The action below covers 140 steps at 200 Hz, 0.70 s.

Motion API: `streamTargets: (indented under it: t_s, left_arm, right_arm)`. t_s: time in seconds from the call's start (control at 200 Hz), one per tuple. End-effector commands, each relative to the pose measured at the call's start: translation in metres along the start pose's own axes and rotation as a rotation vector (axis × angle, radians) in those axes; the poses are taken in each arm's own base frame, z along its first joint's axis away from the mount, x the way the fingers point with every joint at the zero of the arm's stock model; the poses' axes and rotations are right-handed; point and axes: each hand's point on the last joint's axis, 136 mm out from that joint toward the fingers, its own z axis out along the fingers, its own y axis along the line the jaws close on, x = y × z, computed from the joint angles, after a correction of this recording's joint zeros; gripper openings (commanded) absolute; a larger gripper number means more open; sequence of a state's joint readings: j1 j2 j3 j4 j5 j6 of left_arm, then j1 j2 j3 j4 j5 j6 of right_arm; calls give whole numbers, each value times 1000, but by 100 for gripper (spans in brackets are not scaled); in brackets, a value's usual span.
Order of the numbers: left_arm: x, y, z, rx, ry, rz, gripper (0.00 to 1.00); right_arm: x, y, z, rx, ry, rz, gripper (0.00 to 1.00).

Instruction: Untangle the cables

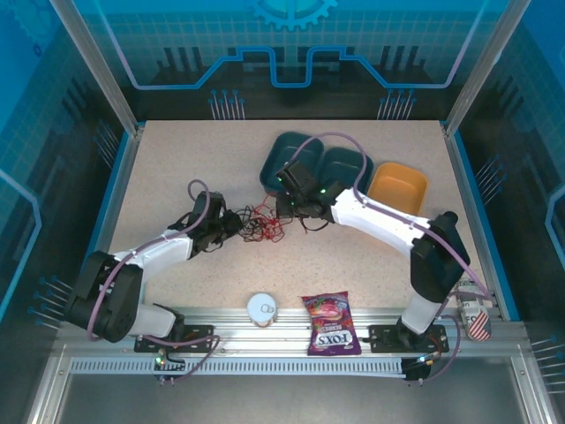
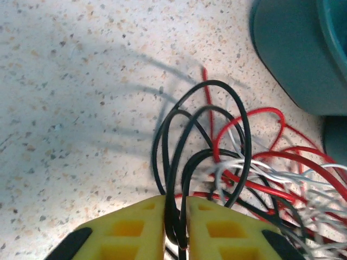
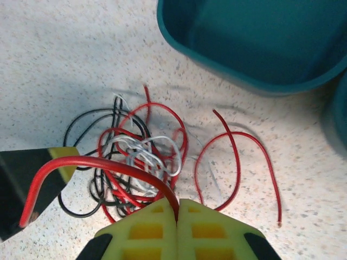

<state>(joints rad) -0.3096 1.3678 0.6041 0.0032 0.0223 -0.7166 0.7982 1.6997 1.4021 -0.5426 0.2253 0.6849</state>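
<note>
So yeah, left gripper [image 2: 175, 216] is still closing on loops of the black cable [image 2: 216, 83], right gripper [image 3: 177, 216] is clamped down on the red cable [image 3: 97, 161].

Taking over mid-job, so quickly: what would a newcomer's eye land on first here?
The red, black and white tangle sits at mid-table between both arms. The left pincer is closing on a black cable loop, and the right pincer is shut on a red cable that arches away to its left.
</note>
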Motion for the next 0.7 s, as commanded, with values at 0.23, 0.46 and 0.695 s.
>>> streamTargets:
  t_s: [0.23, 0.46, 0.695]
  left_arm:
    - [-5, 1, -9, 3, -33, 25, 16]
    - [-18, -52, -33, 234, -70, 124, 43]
    - [8, -116, -70, 515, -139, 500, 69]
  right_arm:
    - [-46, 13, -77, 27, -198, -139, 0]
    - [-52, 25, -78, -18, -192, -146, 0]
    - [-47, 19, -56, -91, -112, -38, 0]
